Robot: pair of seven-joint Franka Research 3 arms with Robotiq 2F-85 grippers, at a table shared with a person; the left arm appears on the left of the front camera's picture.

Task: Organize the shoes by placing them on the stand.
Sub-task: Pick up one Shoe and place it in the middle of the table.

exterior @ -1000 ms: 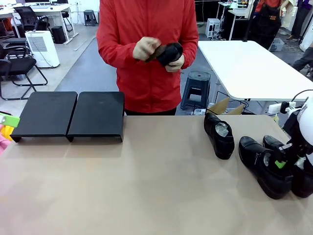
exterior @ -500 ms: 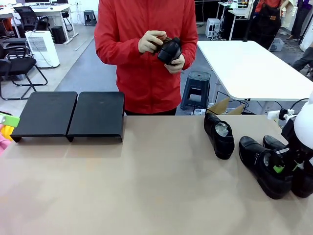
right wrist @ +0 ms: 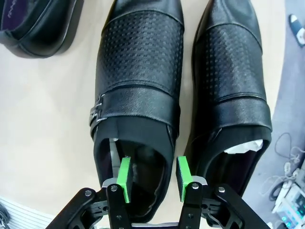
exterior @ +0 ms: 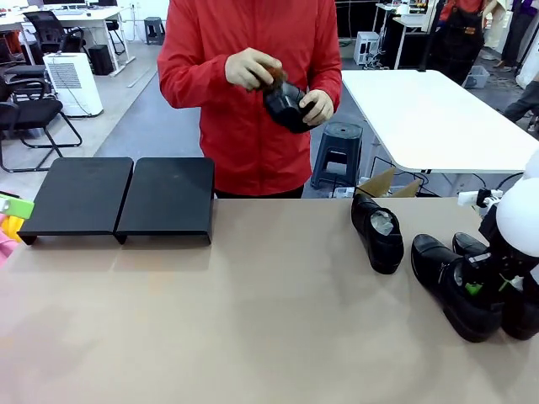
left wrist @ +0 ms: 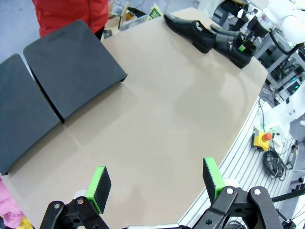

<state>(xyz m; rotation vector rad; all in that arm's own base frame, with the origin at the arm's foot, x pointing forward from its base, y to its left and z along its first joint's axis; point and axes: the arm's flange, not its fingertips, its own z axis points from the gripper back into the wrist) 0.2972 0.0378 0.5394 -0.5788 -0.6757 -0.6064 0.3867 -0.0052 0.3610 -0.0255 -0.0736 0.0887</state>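
Three black shoes lie at the table's right: one (exterior: 379, 231) apart, and a pair side by side (exterior: 450, 290) (exterior: 520, 311). My right gripper (exterior: 487, 284) hangs over the pair. In the right wrist view its jaws (right wrist: 154, 180) are partly open. One green pad (right wrist: 125, 180) is over the left shoe's (right wrist: 138, 71) opening, and the other is at that shoe's wall beside the second shoe (right wrist: 233, 71). A person holds a fourth shoe (exterior: 288, 105) and a brown brush. The black stand (exterior: 118, 198) sits at far left. My left gripper (left wrist: 155, 179) is open, high above the table.
The person in red stands at the table's far edge, both hands up at chest height. The stand (left wrist: 71, 71) and the shoes (left wrist: 190, 31) also show from the left wrist. A cardboard box (exterior: 379, 181) and a stool are behind the table. The middle of the table is bare.
My right arm has shifted slightly left and down over the pair of shoes. The person has turned the held shoe and moved the brush hand across it.
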